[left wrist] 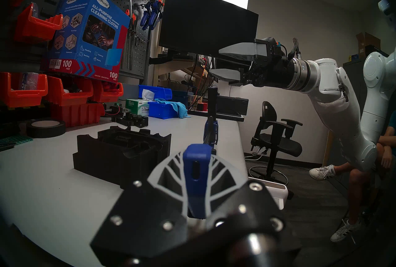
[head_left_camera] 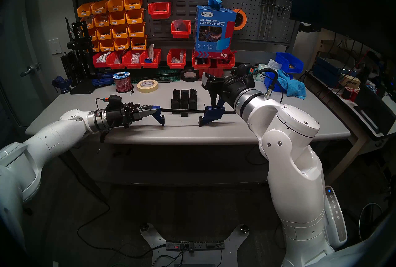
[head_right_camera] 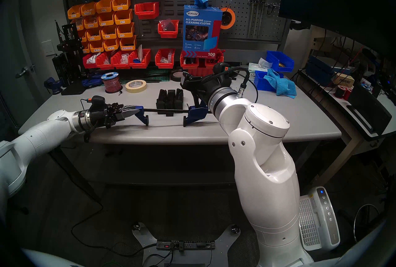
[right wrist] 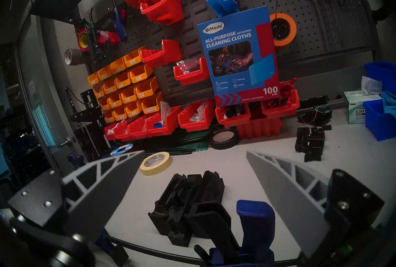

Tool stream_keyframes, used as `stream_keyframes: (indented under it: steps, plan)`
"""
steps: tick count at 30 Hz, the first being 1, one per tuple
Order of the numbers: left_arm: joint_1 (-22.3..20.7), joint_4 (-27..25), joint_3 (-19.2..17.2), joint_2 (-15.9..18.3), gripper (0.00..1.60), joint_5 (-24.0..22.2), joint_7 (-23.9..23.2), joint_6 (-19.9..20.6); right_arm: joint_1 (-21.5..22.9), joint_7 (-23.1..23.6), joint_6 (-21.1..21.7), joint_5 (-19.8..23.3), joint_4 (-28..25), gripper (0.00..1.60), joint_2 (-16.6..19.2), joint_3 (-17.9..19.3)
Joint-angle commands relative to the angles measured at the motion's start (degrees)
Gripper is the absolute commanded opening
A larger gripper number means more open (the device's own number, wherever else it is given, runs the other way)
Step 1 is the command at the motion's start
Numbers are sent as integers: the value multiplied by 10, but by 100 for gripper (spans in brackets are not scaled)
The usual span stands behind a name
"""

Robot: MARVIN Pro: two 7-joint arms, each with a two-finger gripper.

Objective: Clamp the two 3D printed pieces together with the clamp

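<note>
Left tool (head_left_camera: 147, 111) grips the clamp (head_left_camera: 184, 111); right tool (right wrist: 192, 166) hangs spread above.

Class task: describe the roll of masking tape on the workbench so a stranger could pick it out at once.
Start at the grey workbench below the pegboard. Left of centre, behind the black printed pieces, the masking tape lies flat beside a red wire spool. It is cream, unlike the black tape roll farther right.
</note>
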Motion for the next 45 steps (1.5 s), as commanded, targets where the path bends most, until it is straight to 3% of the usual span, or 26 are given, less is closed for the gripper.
stream_keyframes:
  steps: [1,11,21,35,45]
  plan:
    - [-11,2,-2,0,0,-9,0,0,-2,14,-14,-18,-8,160,27,-11]
    - [-11,2,0,0,0,-10,0,0,-7,29,-18,-33,-12,160,49,-23]
    - [-11,1,0,0,0,-10,0,0,-1,23,-91,-93,10,160,65,-43]
    - [-12,2,1,0,0,-11,0,-1,0,-34,-127,-147,34,160,42,-76]
    - [-12,2,2,0,0,-11,0,-1,11,-75,-104,-160,35,160,19,-95]
